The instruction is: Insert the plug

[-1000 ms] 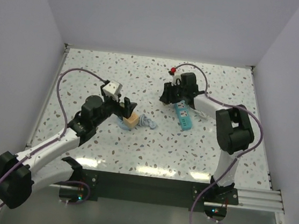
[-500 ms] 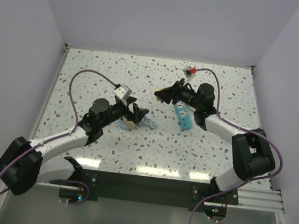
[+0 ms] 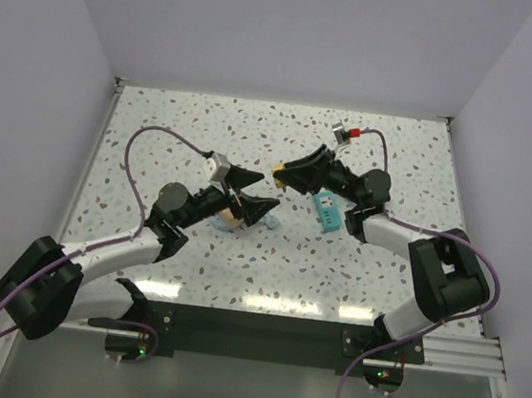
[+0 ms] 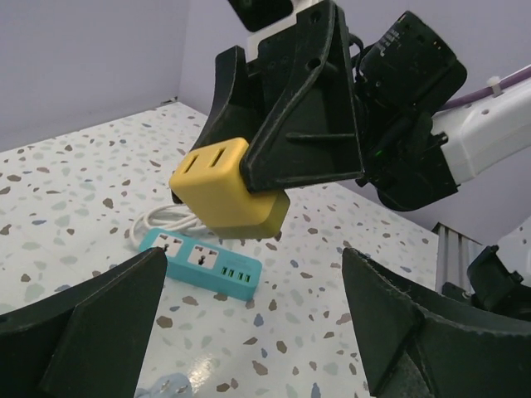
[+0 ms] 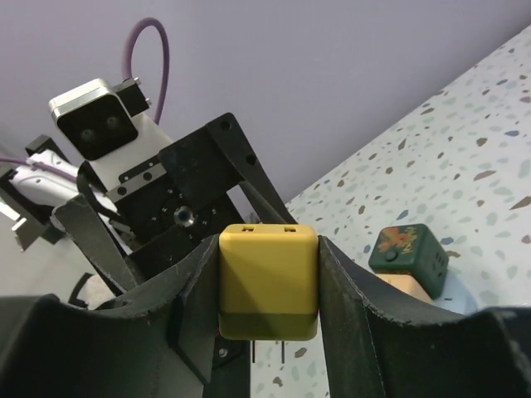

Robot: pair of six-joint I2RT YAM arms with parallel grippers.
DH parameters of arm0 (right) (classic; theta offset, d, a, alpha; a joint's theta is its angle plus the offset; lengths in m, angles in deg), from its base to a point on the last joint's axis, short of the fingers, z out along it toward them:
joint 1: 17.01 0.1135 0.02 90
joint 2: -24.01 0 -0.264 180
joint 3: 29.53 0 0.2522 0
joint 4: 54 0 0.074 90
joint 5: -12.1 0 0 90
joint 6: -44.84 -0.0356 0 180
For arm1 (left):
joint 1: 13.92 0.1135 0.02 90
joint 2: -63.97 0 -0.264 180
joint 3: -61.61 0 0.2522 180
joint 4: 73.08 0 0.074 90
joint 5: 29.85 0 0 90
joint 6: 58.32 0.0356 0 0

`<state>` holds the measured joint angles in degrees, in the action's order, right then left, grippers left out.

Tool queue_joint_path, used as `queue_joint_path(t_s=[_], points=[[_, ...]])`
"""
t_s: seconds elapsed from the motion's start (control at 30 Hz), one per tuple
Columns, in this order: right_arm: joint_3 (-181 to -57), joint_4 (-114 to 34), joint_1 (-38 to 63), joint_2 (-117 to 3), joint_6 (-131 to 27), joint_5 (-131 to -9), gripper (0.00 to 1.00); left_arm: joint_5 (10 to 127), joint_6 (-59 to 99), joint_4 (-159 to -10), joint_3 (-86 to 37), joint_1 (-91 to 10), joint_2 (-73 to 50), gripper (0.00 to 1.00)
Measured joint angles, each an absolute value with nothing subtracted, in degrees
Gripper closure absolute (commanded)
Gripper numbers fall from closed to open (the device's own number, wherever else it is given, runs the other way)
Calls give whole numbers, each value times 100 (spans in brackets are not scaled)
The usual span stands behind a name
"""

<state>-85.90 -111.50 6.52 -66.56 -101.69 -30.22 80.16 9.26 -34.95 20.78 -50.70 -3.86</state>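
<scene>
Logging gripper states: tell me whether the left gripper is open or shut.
Open: the left gripper has its fingers spread wide apart, gripping nothing.

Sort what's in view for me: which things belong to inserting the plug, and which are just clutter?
Job: yellow plug; teal power strip.
Not the job: dark green cube; tan cube, beneath the green cube.

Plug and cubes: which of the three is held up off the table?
The yellow plug, clamped in the right gripper in mid-air; the green cube and tan cube sit together down at the table, ungripped.
</scene>
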Motion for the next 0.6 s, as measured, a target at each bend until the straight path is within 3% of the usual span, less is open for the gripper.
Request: queue_joint_path(t_s=[0.6], points=[[-8345,-11366,1045,-6026,-10346,-2646,100,8682,249,-2539,1938,-5072,-933,13]])
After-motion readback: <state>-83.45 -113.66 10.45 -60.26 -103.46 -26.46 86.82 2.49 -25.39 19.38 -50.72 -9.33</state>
